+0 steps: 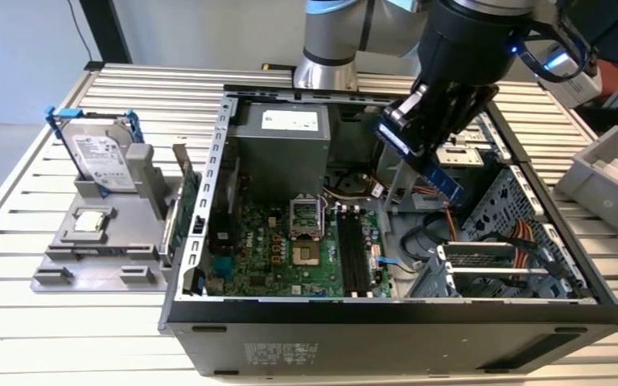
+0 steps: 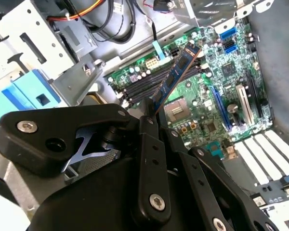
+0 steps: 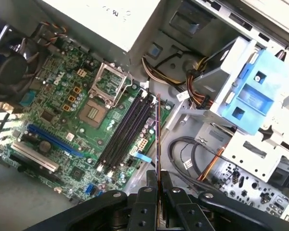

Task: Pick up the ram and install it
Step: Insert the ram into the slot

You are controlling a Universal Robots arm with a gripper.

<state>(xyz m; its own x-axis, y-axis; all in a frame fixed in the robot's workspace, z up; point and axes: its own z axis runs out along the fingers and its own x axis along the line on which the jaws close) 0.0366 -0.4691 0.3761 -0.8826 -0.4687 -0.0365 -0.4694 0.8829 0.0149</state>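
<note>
As the slatted surface (image 1: 62, 322) carries everything on view, it is recorded first. An open computer case (image 1: 395, 322) lies on it on its side, and a hard drive (image 1: 105, 157) stands in a grey holder (image 1: 94, 257) well apart, on the exterior view's left. The arm (image 1: 470, 40) reaches down over the case from the far side. Inside, the motherboard (image 1: 277, 249) lies flat on the case floor, and its black memory slots (image 1: 354, 257) run away from the camera in the exterior view. In the first wrist view the slots (image 3: 125, 130) appear vacant. The claw (image 1: 422, 133) is closed on the ram (image 1: 447, 181), pinching it near the middle so that the stick projects on both sides of the fingers. In the exterior view the ram hangs tilted above the cables, on the exterior view's right of the slots and clear of the board. In the first wrist view the ram (image 3: 158, 139) shows edge-on as a thin line just beside the slots, its long axis at a slight angle to theirs. The second wrist view shows its chip face (image 2: 176, 77) over the same slots. Assessment: the ram is lifted but not seated. The slots lie below it and toward the exterior view's left, so seating turns on closing that sideways offset and matching its axis to a slot.
</note>
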